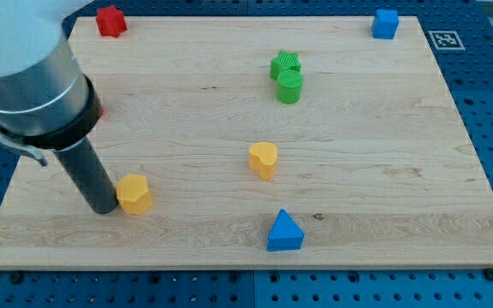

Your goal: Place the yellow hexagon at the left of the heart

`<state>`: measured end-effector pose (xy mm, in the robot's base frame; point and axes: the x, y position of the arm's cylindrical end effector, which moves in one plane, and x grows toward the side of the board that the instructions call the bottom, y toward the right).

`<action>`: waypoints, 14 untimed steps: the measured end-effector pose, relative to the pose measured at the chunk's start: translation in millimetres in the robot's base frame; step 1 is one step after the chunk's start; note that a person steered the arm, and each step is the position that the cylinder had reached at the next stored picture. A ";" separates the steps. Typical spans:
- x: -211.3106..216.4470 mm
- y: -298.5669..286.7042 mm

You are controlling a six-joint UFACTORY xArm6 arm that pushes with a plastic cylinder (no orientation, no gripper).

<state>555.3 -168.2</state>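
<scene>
The yellow hexagon [133,192] lies on the wooden board [375,154] at the lower left. My tip [103,208] stands right against the hexagon's left side, touching or nearly touching it. The yellow heart [264,159] sits near the board's middle, to the right of the hexagon and slightly higher in the view. The arm's grey body covers the board's upper left part.
A blue triangle [284,232] lies near the bottom edge, below the heart. A green star [285,63] and a green cylinder [289,86] sit together at upper middle. A red block [109,20] is at the top left, a blue cube [385,23] at the top right.
</scene>
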 end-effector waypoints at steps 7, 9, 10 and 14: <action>-11.1 139.5; -11.1 140.4; -12.2 148.5; -16.9 173.6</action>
<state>538.4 5.3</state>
